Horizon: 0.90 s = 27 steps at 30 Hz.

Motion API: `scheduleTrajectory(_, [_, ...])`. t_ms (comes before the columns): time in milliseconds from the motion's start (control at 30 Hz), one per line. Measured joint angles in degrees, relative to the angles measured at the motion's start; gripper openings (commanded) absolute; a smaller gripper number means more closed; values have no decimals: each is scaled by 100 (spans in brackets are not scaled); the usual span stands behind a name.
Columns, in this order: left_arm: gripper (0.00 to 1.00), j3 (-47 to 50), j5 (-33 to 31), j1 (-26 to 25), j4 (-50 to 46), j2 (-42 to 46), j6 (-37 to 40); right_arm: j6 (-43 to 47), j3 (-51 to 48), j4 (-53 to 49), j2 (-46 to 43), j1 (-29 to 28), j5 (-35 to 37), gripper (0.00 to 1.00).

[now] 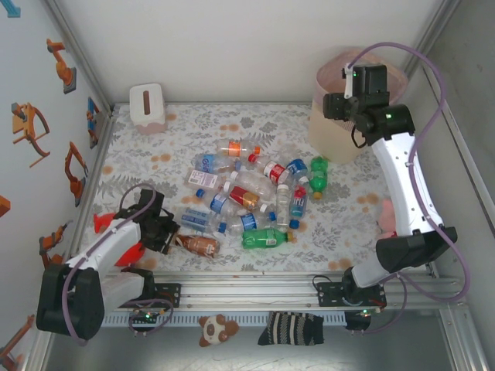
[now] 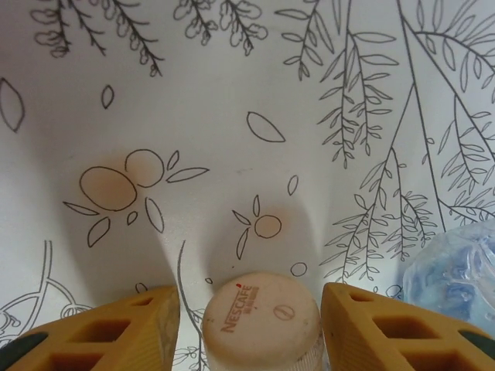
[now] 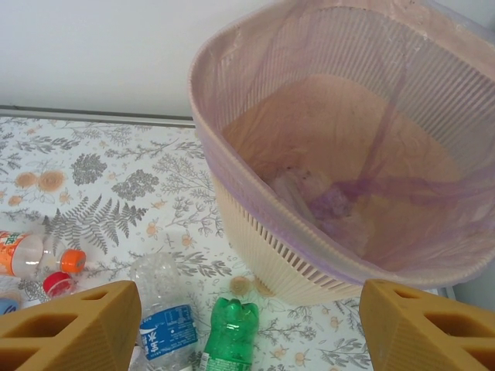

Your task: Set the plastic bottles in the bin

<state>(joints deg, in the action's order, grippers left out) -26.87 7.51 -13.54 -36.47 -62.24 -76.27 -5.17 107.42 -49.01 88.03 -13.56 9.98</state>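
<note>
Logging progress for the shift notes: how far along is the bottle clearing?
Done: at least one clear bottle seems to lie in the bin. In hand: the left fingers flank the brown bottle's cap, a gap on one side; the right fingers hang open at the bin, empty. Left: the pile of bottles on the table.

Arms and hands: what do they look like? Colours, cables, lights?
The left arm and right arm both have white shells with black joints and black bases. A thin purple cable loops along each. A green light glows near the right wrist. The hands' fingers are mustard-yellow blocks with rectangular cut-outs.
</note>
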Motion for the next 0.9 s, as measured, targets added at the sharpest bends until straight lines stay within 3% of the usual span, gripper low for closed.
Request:
scheduleTrajectory(200, [34,87,0,94,39,157,-46,0,0,0,-11,-37,17,74])
scheduleTrajectory(567, [31,-83,-289,210,-411,1097,87,2,-35,9,-339,-59,-33,73])
scheduleTrajectory(667, [19,-428,-452,234,-579,1506,435,2,-107,76,-505,-59,-227,73])
scheduleTrajectory(900, [18,-1596,-361,234,-507,1729,1812,0,-562,376,-837,-59,-1281,73])
